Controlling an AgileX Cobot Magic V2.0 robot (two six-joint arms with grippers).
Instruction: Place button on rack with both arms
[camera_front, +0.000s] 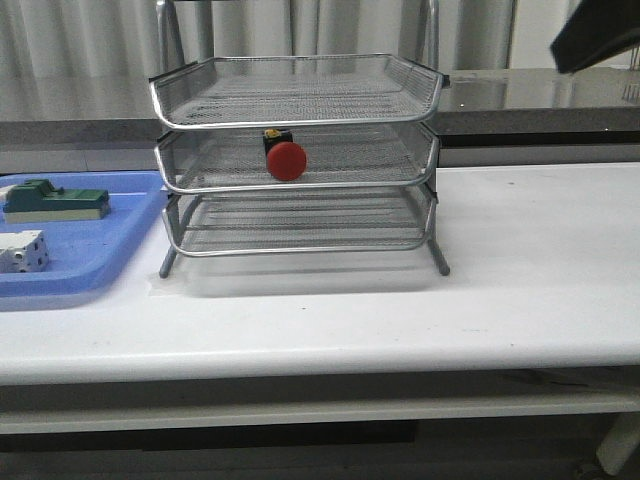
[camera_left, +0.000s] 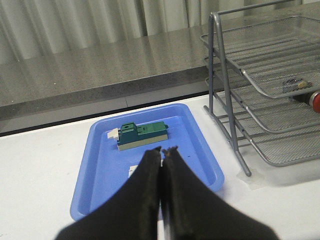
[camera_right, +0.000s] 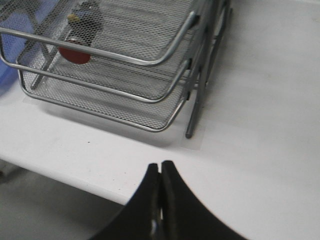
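White tabletop is carrying the rack (camera_front: 297, 160), whose middle tier is holding the button (camera_front: 285, 157) near its front rim, both closed empty grippers (camera_left: 161, 151) (camera_right: 160, 166) staying clear of it.

Pale pleated curtains (camera_front: 300, 25) hang across the far wall, lit softly. In front of them a grey speckled counter (camera_front: 80, 100) runs left to right, with a dark band beneath. Nearer, a white table (camera_front: 520, 280) spreads wide; below its front edge sits a shadowed shelf, perhaps a lower rail.
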